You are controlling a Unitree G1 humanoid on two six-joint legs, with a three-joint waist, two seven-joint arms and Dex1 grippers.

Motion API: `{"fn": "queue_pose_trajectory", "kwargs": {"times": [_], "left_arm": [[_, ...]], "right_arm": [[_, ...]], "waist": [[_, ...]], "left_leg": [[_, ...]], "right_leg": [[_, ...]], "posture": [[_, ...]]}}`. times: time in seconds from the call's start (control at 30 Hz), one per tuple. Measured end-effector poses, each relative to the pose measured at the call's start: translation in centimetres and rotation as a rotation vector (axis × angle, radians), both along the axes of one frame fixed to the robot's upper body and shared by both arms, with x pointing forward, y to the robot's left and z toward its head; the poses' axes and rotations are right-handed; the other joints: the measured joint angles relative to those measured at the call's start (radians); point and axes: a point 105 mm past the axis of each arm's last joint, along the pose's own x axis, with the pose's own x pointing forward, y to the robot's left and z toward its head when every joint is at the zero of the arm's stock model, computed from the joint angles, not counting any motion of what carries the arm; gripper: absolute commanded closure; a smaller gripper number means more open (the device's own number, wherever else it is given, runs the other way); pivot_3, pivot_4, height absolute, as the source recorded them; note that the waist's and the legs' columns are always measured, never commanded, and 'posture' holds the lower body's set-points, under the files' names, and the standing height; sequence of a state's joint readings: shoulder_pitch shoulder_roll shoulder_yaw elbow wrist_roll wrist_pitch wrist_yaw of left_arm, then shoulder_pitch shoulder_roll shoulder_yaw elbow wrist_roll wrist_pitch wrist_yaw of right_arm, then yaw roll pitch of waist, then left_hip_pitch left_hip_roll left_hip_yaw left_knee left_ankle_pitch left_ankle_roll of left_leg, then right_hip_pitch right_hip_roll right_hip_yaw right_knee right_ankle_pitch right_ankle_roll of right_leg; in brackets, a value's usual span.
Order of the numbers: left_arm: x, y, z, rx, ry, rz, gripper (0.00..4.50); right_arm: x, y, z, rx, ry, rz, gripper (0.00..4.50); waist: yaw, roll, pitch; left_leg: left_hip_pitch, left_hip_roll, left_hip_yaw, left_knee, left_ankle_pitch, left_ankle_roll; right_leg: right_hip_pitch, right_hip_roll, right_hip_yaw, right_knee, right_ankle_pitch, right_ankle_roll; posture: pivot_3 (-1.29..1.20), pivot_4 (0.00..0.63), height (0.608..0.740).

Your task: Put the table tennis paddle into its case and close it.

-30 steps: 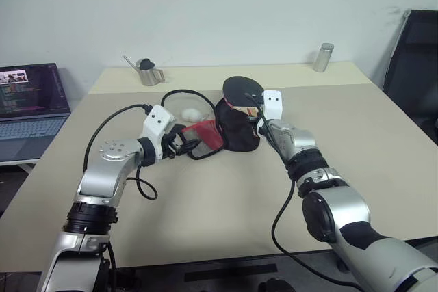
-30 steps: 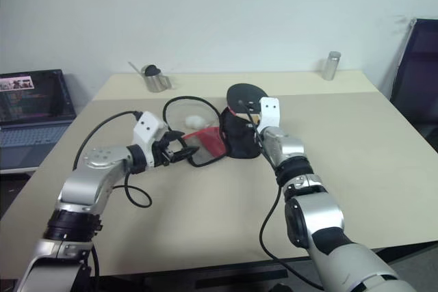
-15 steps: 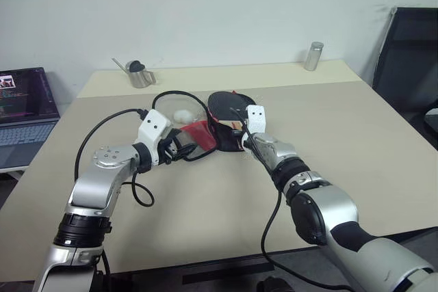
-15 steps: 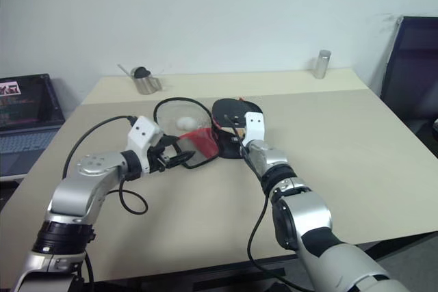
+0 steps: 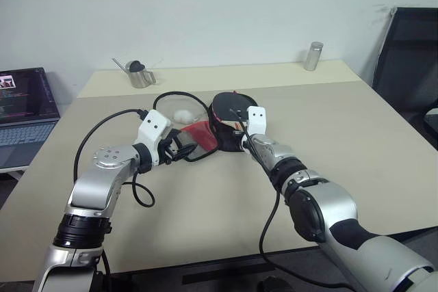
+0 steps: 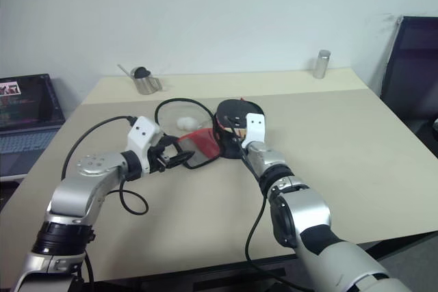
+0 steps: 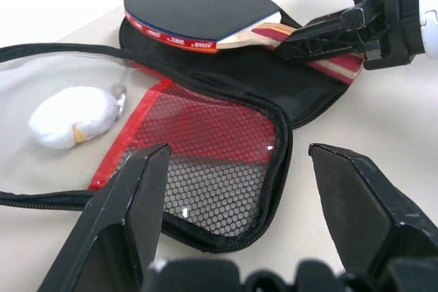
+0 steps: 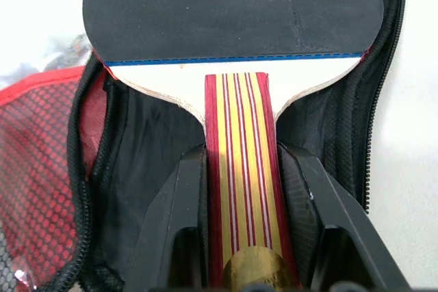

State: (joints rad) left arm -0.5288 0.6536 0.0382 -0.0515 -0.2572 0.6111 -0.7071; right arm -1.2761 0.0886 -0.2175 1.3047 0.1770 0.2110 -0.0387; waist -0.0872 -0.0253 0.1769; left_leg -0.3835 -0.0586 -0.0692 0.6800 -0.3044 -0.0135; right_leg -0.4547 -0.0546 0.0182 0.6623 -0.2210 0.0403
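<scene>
**Paddle gripped above the open case**

Clamped on the striped wooden handle, the right gripper [image 8: 241,237] holds the table tennis paddle with the round black rubber blade [image 7: 198,15] over the unzipped black fabric case with its red mesh panel [image 7: 226,169]. Whether the blade rests on the lining or hovers just above it is hard to tell. The butt of the handle is cut off in the right wrist view.

The left gripper [image 7: 236,189] has its jaws spread wide, one finger on each side of the mesh flap, holding nothing. From the head camera, that flap lies at about nine o'clock from the paddle. A white crumpled lump [image 7: 72,116] sits under the case's clear flap; what it is cannot be made out.
</scene>
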Motion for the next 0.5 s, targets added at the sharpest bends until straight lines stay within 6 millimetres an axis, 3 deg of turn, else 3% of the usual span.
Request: {"fn": "queue_pose_trajectory", "kwargs": {"times": [0.07, 0.13, 0.2, 0.4, 0.5], "left_arm": [[-0.03, -0.05, 0.06, 0.001, -0.002, -0.002, 0.97], [-0.09, -0.17, 0.21, 0.002, -0.007, -0.006, 0.97], [-0.12, -0.22, 0.25, 0.003, -0.009, -0.007, 0.97], [-0.13, -0.2, 0.2, 0.003, -0.005, -0.006, 0.97], [-0.13, -0.21, 0.2, 0.003, -0.004, -0.007, 0.97]], "right_arm": [[0.0, 0.02, 0.02, 0.001, -0.002, 0.0, 3.37], [-0.01, 0.07, 0.02, 0.001, -0.003, 0.003, 2.65], [-0.02, 0.17, 0.1, 0.005, -0.008, 0.01, 2.25], [-0.04, 0.39, 0.21, 0.003, -0.019, 0.018, 0.19], [0.0, 0.46, 0.41, -0.004, -0.035, 0.03, 0.04]], "waist": [[0.0, 0.0, 0.0], [0.0, 0.0, 0.0], [0.0, 0.0, 0.0], [0.0, 0.0, 0.0], [0.0, 0.0, 0.0]], "left_leg": [[0.0, 0.0, 0.0, 0.0, 0.0, 0.0], [0.0, 0.0, 0.0, 0.0, 0.0, 0.0], [0.0, 0.0, 0.0, 0.0, 0.0, 0.0], [0.0, 0.0, 0.0, 0.0, 0.0, 0.0], [0.001, 0.0, 0.0, 0.0, 0.0, 0.0]], "right_leg": [[0.0, 0.0, 0.0, 0.0, 0.0, 0.0], [0.0, 0.0, 0.0, 0.0, 0.0, 0.0], [0.0, 0.0, 0.0, 0.0, 0.0, 0.0], [0.0, 0.0, 0.0, 0.001, 0.0, 0.0], [0.0, 0.0, 0.0, 0.001, 0.0, 0.0]], "posture": [[0.0, 0.15, 0.74], [0.0, 0.15, 0.74], [0.0, 0.15, 0.74], [0.0, 0.15, 0.74], [0.0, 0.15, 0.74]]}}
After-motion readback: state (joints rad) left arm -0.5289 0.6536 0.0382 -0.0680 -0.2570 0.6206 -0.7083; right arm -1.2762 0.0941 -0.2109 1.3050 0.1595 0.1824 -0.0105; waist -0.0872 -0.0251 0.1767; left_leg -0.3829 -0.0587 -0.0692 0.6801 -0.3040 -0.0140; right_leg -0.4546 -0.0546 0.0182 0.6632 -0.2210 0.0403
